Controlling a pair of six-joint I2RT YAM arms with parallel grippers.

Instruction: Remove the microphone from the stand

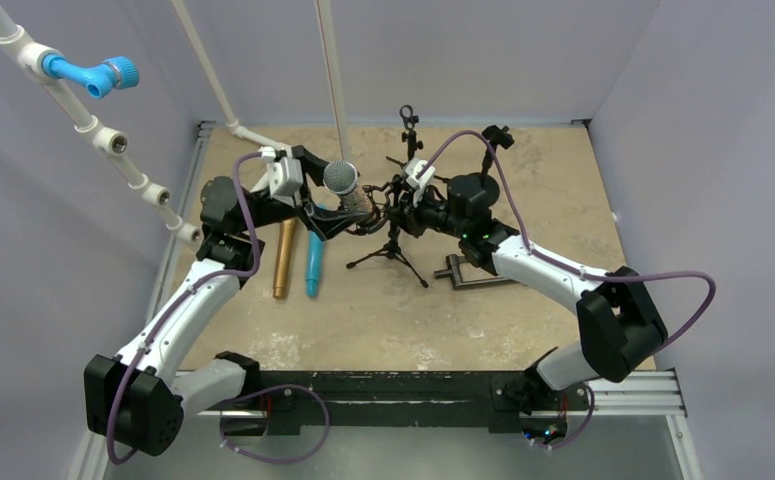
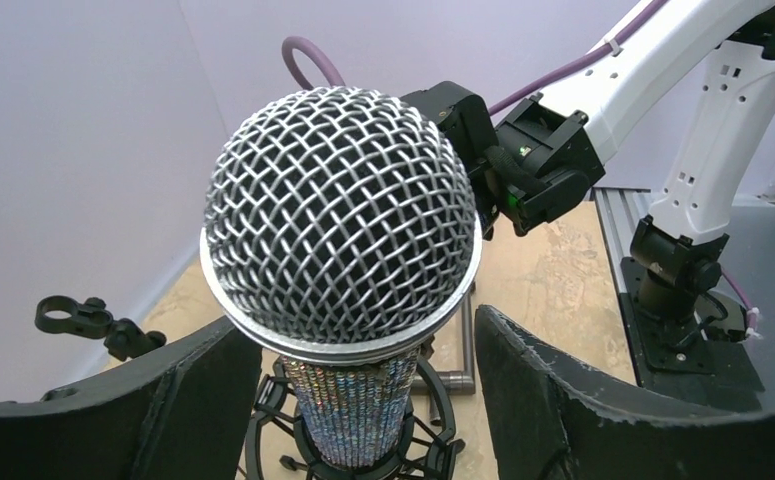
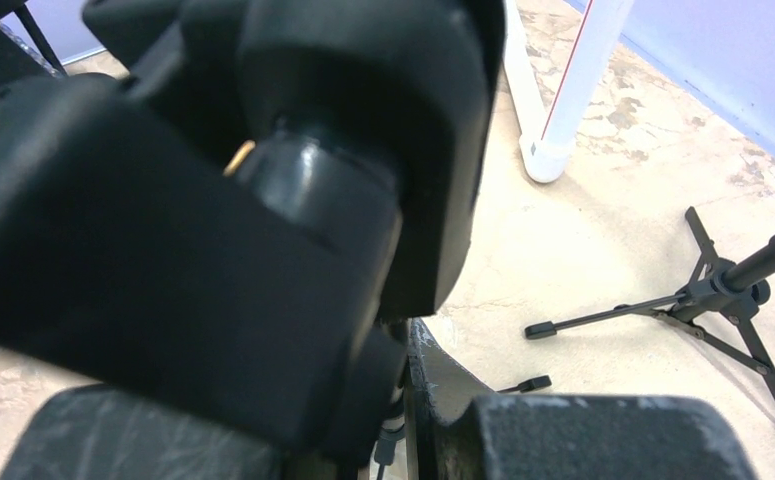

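pale lilac walls close round a mottled tan desk (image 1: 563, 180), near whose middle a small tripod stand (image 1: 393, 252) is set. the microphone (image 2: 341, 215) is seated in the cradle (image 2: 433, 440) at the top of that stand, mesh head up and glittered barrel down inside the ring; it has not been lifted out.

the left tool (image 2: 363, 400) is placed about the barrel just under the head. its fingers (image 2: 583, 400) are held apart, one on each side, and a gap is seen between each pad and the barrel, so nothing is gripped by it. the right tool (image 3: 403, 440) is drawn together at the stand's upper part, where a black fitting fills most of the right wrist view; whether a part of the stand is actually pinched cannot be told.

the step in hand is judged to be the grasp, with the stand meant to be steadied from the right. next, the left fingers would need to be brought onto the barrel, squarely and below the mesh, and the microphone then drawn along its own axis out of the cradle. a sideways pull is to be avoided, since the light tripod could be tipped.
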